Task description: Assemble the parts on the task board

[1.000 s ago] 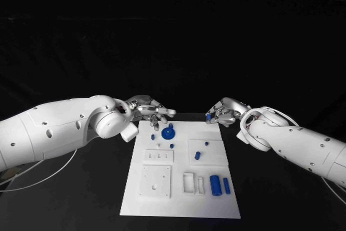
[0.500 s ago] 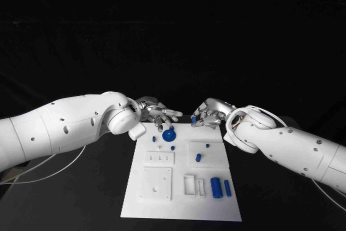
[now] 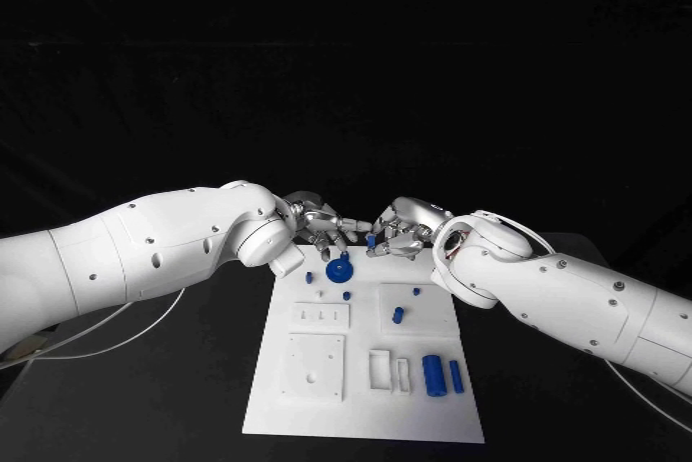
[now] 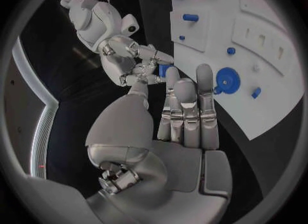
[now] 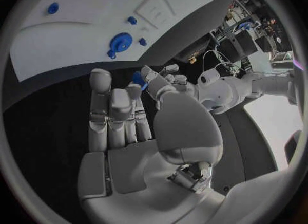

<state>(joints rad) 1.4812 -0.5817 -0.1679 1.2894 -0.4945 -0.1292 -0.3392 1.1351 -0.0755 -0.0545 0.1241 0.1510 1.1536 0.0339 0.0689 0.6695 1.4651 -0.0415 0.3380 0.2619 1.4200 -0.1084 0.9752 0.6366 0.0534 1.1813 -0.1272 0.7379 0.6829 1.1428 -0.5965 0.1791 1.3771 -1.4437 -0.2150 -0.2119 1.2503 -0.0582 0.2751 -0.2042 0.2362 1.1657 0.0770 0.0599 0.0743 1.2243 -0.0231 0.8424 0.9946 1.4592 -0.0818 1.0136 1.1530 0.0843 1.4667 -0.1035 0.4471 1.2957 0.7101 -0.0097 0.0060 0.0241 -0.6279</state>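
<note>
Head view: looks down from above at the task board (image 3: 361, 382) on the black table (image 3: 173, 382).
Left wrist view: close behind the left hand (image 4: 183, 116), facing the board's far end.
Right wrist view: close behind the right hand (image 5: 122, 116).
Shared: the round blue part (image 3: 338, 272).

Both white arms reaching inward over the far end of the table, left hand (image 3: 320, 225) with fingers extended and apart, right hand (image 3: 398, 228) pinching a small blue piece (image 3: 372, 240), fingertips nearly meeting
</note>
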